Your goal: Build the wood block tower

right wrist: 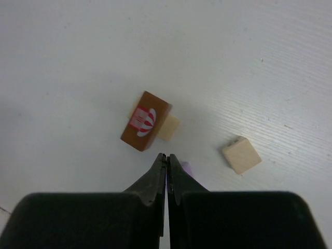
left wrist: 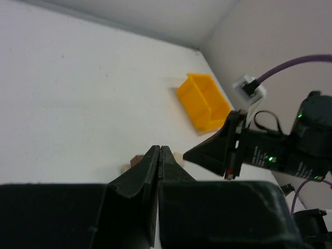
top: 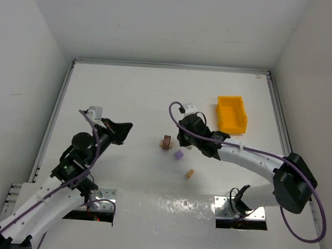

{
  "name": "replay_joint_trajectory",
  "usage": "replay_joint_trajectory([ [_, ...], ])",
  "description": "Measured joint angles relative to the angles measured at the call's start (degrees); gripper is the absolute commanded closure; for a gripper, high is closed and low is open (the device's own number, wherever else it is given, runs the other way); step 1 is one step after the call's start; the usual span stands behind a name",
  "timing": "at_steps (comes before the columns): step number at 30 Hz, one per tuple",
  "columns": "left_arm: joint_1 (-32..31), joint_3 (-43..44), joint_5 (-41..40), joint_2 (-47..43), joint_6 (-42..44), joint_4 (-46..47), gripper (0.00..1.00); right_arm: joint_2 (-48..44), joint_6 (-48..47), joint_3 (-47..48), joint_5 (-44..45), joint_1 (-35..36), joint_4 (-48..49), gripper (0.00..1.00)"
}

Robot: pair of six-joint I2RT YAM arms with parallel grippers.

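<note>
- Your right claw (right wrist: 167,155) is fully closed with nothing between its fingers. It hangs low over the table (top: 128,94), pointing at the blocks, so you would have to open it before it can pick one up.
- Your left claw (left wrist: 160,150) is closed and empty too. It sits well off to the left of the blocks and aims across at them, and it is moving fast.
- The start of the tower is the brown block (right wrist: 146,121), the one with a red and white print on its top face. It lies near the middle of the table, just ahead of the right fingertips.
- A tan block (right wrist: 170,126) touches the brown one and peeks out from both its sides. The brown block seems to rest on it.
- The purple block (top: 179,155) lies loose just beside the right fingertips, and the wrist view shows only a sliver of it.
- A second tan block (right wrist: 241,154) lies alone, further to the right and apart from the rest.
- The yellow bin (top: 232,114) stands beyond the right arm, clear of the blocks.
- Judging by this, the tower is barely begun: three blocks lie loose, and the purple one is the nearest to take.
</note>
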Motion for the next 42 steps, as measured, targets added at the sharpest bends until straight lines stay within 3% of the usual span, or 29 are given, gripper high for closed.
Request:
replay_joint_trajectory([
  [8,0.0,-11.1,1.1,19.5,-5.7,14.3,1.0,2.3,-7.4,-4.8,-14.1,-11.1,4.0,1.0],
  [21,-2.3,-12.3,-1.5,37.3,-3.7,28.4,1.0,10.8,-10.9,-5.1,-24.5,-11.1,13.3,1.0],
  [42,-8.1,-8.4,-3.4,54.0,-2.1,35.0,1.0,14.6,-10.8,-6.9,-30.2,-11.2,17.2,1.0],
])
